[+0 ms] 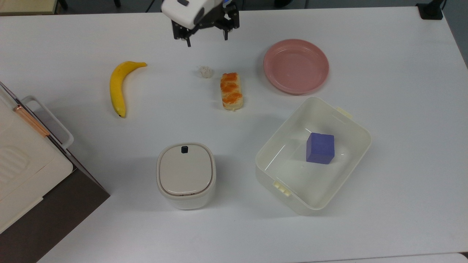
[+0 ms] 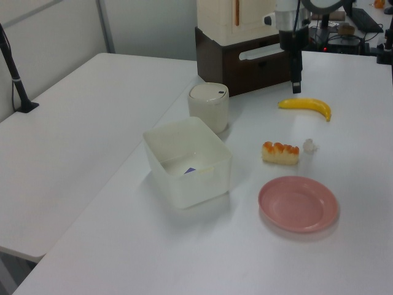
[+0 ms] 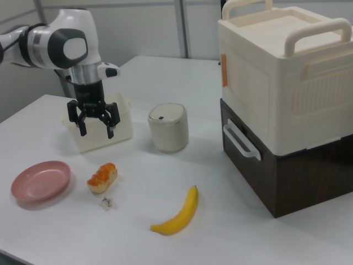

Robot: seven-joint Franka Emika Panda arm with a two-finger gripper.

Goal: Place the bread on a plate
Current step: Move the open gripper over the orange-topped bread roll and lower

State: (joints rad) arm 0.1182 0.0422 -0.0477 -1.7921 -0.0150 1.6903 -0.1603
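Trouble is most likely to be caused by the tiny white lump [image 1: 206, 72], which lies just beside the bread [image 1: 230, 91] on the top view's left: a finger brought down on that side could be landed on it, or the bun could be nudged and skewed. A grip taken near one end could let the bun tip. The hand [image 1: 206, 38] is held open and empty above the white worktop [image 1: 384, 54], apart from the bread. The bread lies flat between the banana [image 1: 119, 87] and the pink plate [image 1: 296, 66], near the plate. Its long axis is seen running up and down in the top view.
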